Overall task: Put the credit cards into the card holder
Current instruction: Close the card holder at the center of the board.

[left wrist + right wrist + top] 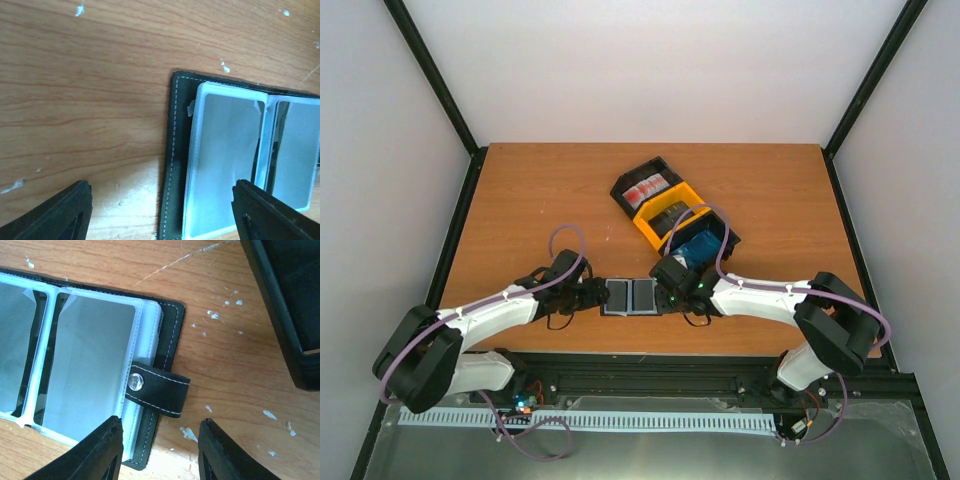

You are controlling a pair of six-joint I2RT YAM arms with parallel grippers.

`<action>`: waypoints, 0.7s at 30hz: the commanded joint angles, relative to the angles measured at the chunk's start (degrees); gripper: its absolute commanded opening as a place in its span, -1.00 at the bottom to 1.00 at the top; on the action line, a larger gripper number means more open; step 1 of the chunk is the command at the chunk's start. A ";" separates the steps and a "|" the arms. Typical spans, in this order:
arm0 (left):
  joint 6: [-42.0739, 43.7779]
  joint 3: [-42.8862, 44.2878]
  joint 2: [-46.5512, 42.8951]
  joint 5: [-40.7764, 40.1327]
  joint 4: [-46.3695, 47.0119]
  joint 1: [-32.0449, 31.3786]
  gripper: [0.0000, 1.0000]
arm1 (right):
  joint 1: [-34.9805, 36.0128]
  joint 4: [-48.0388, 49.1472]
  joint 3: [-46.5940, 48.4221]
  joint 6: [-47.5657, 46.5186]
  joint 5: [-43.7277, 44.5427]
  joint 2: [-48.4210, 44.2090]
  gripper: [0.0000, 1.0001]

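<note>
The holder (630, 297) lies opened flat on the desk (520, 200), near the front edge and midway between the two arms. Its long axis runs left to right, parallel to that edge, and the fold runs near to far. The clear pockets (225, 160) face up, two side by side. The tab (157, 390) with its metal snap sticks out of the holder's right end and points toward the right arm.

The left claw (598, 297) sits at the holder's left end. In its wrist view the fingers (55, 215) are spread wide, with bare desk and the black stitched edge between them. The inner finger overlaps the pocket sheet in the picture, and I cannot tell whether it touches. It holds nothing.

The right claw (663, 295) sits at the holder's right end, parted about half as wide as the left. One of its fingers (95, 450) is over the corner of the pockets and the other is over bare desk, with the holder's right edge and the tab just ahead of the gap. Contact cannot be told, and it grips nothing.

The cards are well apart from the holder, in the joined bins (655, 235) behind the right claw: a red-and-white card (648, 189) in the far black bin, a dark card (670, 212) in the yellow one, and a blue card (697, 248) in the nearest black bin.
</note>
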 commanded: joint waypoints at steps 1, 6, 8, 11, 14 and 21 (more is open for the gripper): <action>-0.40 -1.07 -0.28 4.08 2.96 0.65 0.58 | -0.31 1.10 0.05 -0.07 0.63 0.70 -0.14; -1.29 -1.48 1.32 7.03 5.00 0.84 0.60 | -1.37 2.53 -0.36 -0.13 -1.13 1.22 -0.14; -1.43 -1.78 2.26 9.07 6.69 0.95 0.61 | -1.48 4.10 -0.88 0.04 -2.92 1.70 -0.15; -2.03 -2.18 3.96 12.76 10.34 1.12 0.61 | -1.61 6.81 -1.76 1.18 -6.30 2.47 -0.16; -3.32 -2.51 5.47 14.87 12.27 1.22 0.61 | -1.66 9.22 -2.78 2.67 -9.08 3.51 -0.18; -5.82 -4.39 5.55 21.26 19.09 1.32 0.61 | -1.71 13.79 -4.79 5.51 -13.88 5.23 -0.25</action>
